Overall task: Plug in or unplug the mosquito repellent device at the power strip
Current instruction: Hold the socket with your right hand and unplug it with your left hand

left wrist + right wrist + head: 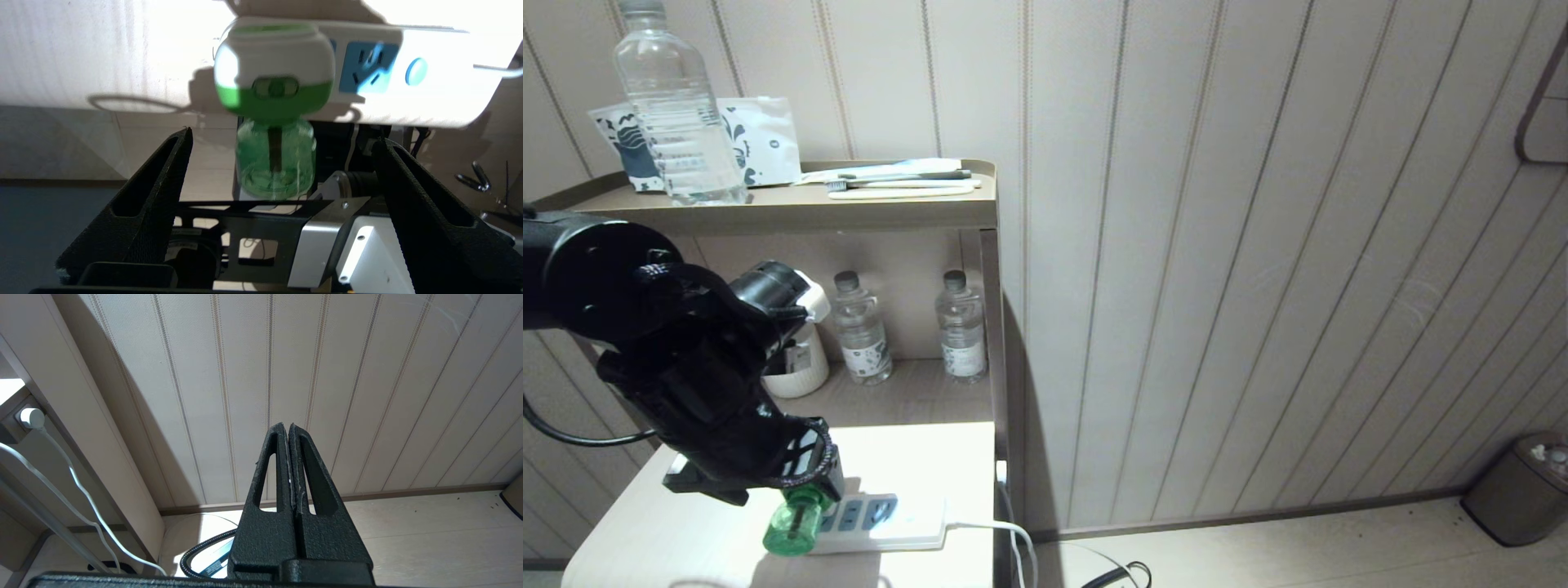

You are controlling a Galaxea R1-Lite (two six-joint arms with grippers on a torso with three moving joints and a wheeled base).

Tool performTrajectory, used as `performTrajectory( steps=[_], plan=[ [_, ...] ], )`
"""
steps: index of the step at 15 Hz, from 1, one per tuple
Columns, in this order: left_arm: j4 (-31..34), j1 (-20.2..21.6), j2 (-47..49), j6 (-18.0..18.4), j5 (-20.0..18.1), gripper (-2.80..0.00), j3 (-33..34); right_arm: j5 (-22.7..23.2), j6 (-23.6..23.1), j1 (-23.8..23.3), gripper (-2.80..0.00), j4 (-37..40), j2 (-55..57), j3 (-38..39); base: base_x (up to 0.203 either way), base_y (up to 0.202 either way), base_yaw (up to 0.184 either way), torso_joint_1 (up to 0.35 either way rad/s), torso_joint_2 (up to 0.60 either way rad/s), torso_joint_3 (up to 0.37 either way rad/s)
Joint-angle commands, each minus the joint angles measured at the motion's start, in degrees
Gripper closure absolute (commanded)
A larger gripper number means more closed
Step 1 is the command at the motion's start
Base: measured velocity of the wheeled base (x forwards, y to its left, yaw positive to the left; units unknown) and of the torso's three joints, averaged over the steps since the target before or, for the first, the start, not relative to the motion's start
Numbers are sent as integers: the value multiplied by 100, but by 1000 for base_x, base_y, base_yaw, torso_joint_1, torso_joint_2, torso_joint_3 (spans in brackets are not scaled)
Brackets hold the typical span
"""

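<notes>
Both fingers of my left pincer [282, 141] stand wide apart, gripping nothing; the mosquito repellent device [274, 110] sits plugged into the power strip [429, 94] on the worktop [915, 457]. My right pincer [288, 430] is closed, empty.

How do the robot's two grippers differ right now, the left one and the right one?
The left gripper is open, its fingers spread either side of the mosquito repellent device without touching it; the right gripper is shut, fingers pressed together on nothing. The left sits at the power strip on the table; the right hangs away from it, toward the panelled wall. Both have the same black fingers.
</notes>
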Motion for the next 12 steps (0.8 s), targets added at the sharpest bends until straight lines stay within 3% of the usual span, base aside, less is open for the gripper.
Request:
performTrajectory(
  steps=[1, 12],
  plan=[
    [-102, -5, 277, -64, 11, -280, -3, -2, 0, 2, 0, 2, -3, 0, 0, 0, 0, 0, 0, 0],
    [-330, 20, 695, -218, -3, -280, 13, -2, 0, 2, 0, 2, -3, 0, 0, 0, 0, 0, 0, 0]
  ],
)
